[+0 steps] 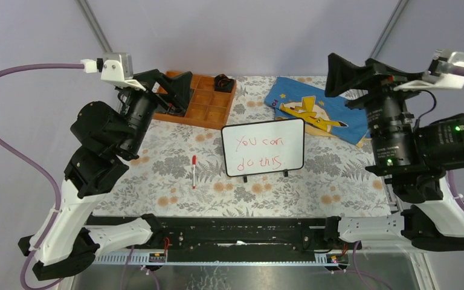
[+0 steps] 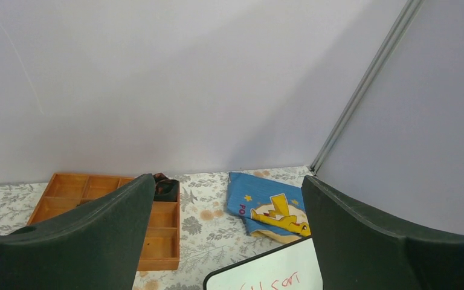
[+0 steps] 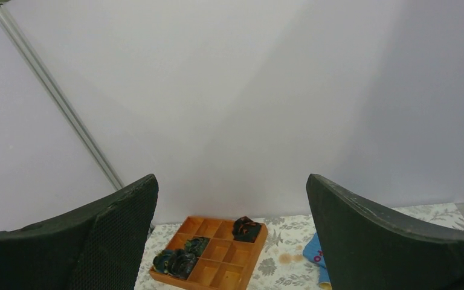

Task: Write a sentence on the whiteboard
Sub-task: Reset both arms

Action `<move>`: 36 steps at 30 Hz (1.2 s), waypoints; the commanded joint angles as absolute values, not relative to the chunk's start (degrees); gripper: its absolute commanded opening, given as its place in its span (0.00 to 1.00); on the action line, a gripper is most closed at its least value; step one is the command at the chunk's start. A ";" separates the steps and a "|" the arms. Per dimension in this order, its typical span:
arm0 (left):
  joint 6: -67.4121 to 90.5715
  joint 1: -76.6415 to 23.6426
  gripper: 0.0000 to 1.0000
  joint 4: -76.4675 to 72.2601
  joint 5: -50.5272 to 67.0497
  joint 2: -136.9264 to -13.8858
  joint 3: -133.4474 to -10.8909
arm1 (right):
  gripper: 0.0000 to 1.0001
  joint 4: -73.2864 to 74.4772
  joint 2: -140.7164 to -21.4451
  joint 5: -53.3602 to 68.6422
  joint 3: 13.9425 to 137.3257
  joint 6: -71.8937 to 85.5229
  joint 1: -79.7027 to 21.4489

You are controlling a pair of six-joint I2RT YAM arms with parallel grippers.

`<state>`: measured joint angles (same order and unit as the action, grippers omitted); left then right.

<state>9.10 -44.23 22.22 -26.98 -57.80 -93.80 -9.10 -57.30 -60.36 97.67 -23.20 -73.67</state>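
Observation:
The whiteboard [image 1: 263,148] stands on its two small feet at the middle of the table. The sentence [image 1: 260,152] is on it in red, "You can do this" in two lines. A red-capped marker [image 1: 194,171] lies on the tablecloth just left of the board. My left gripper [image 1: 178,90] hangs raised over the back left, open and holding nothing. The left wrist view shows the gripper [image 2: 229,241] wide apart above the whiteboard's top corner [image 2: 266,275]. My right gripper [image 1: 341,84] is raised at the back right, open and holding nothing, its fingers [image 3: 368,241] far apart.
A wooden compartment tray [image 1: 208,99] with dark crumpled items sits at the back left, also seen as the tray [image 2: 160,241] and the tray [image 3: 235,257]. A blue cloth [image 1: 320,109] with a yellow figure lies behind the board at the right. Purple walls close the back and sides.

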 commanded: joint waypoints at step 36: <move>8.78 -44.23 0.99 20.75 -24.69 -55.05 -93.06 | 0.99 13.30 -62.30 -34.46 89.03 7.05 -48.34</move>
